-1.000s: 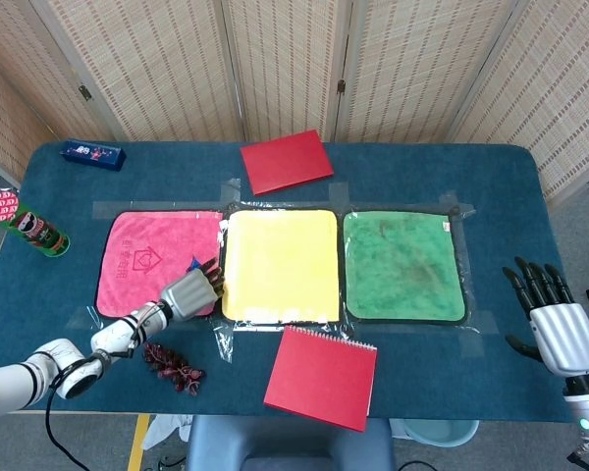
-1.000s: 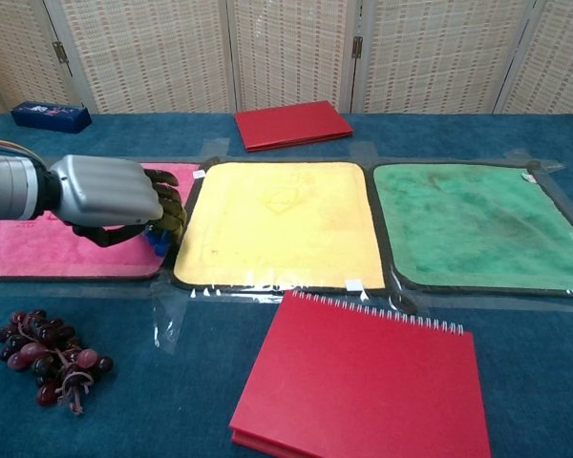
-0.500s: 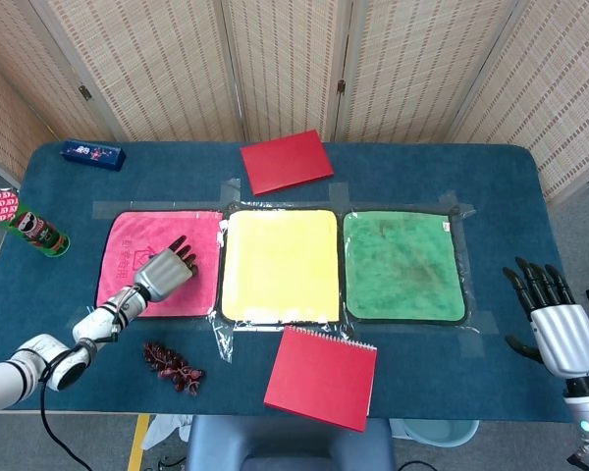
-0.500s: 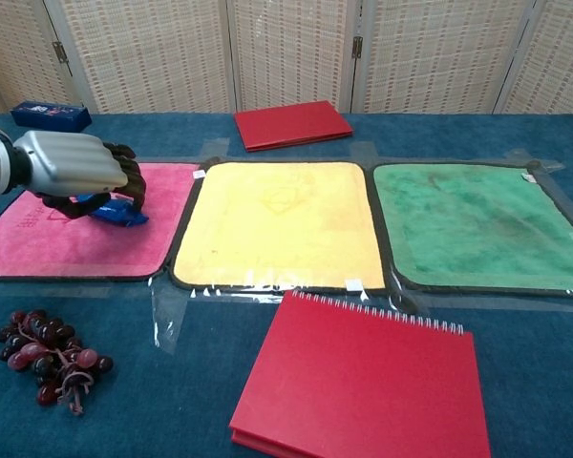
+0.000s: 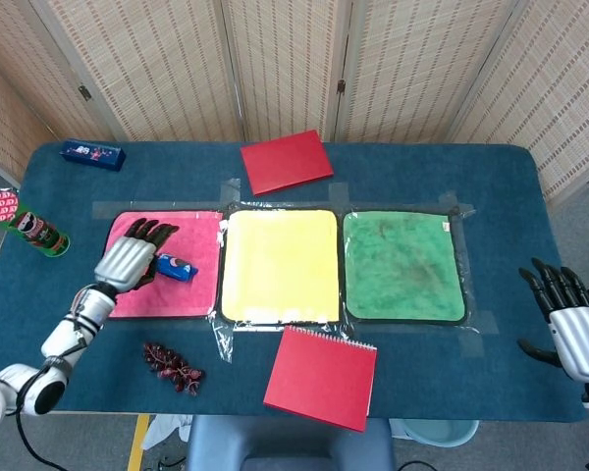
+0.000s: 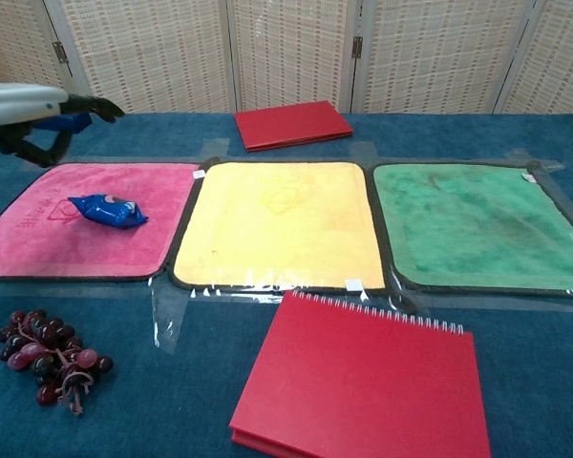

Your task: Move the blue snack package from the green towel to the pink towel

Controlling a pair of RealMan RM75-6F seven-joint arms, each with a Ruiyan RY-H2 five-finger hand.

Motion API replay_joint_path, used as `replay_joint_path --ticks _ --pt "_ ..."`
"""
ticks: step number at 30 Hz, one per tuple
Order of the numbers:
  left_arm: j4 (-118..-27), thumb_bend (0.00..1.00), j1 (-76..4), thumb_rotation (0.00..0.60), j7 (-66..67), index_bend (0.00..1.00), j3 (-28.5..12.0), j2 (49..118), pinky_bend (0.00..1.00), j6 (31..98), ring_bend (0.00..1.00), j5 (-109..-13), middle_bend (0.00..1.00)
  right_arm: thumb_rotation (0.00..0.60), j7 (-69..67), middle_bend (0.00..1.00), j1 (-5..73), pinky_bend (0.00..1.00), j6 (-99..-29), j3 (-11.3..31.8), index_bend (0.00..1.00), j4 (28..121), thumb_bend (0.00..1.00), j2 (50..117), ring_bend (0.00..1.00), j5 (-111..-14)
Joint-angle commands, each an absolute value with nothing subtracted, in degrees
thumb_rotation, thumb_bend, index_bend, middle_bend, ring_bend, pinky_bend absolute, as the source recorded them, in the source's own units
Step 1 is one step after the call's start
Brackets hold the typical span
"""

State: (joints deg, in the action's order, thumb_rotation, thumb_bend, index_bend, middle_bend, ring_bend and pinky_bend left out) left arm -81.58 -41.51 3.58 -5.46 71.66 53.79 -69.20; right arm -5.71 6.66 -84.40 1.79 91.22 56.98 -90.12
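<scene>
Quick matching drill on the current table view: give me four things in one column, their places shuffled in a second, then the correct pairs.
Things:
1. blue snack package
2. grapes
3. spiral notebook
4. left robot hand

Places:
A. on the table's front edge, before the yellow towel
B. raised above the pink towel, open
C. lying on the pink towel
D. on the blue cloth before the pink towel

Pairs: 1-C, 2-D, 3-A, 4-B

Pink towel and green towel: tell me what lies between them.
The yellow towel lies between the pink towel and the green towel, taped to the table; both views show it bare.
</scene>
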Motion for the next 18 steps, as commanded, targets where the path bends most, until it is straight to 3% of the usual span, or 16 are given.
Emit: replay_joint_path --ticks 1,8,18 --pt "-87.3 0.89 -35.4 0.6 1.9 0.1 -6.9 67.8 0.01 60.1 0.07 -64.6 0.12 0.6 -8.1 0.0 6.5 0.0 -84.1 1.6 0.0 90.8 0.18 56.1 0.0 -90.1" --pt "-95.2 0.86 -25.7 0.6 1.6 0.13 -5.6 63.9 0.0 71.0 0.08 -61.8 0.11 0.6 -10.2 0.0 6.3 0.0 -84.1 1.0 0.0 90.5 0.18 56.0 0.0 -91.0" --pt "-101.2 0.84 -15.1 0.6 3.1 0.14 -0.9 63.4 0.0 85.3 0.08 -71.1 0.11 0.6 -9.5 0.0 5.2 0.0 -84.6 0.3 0.0 92.3 0.18 56.9 0.0 -90.9"
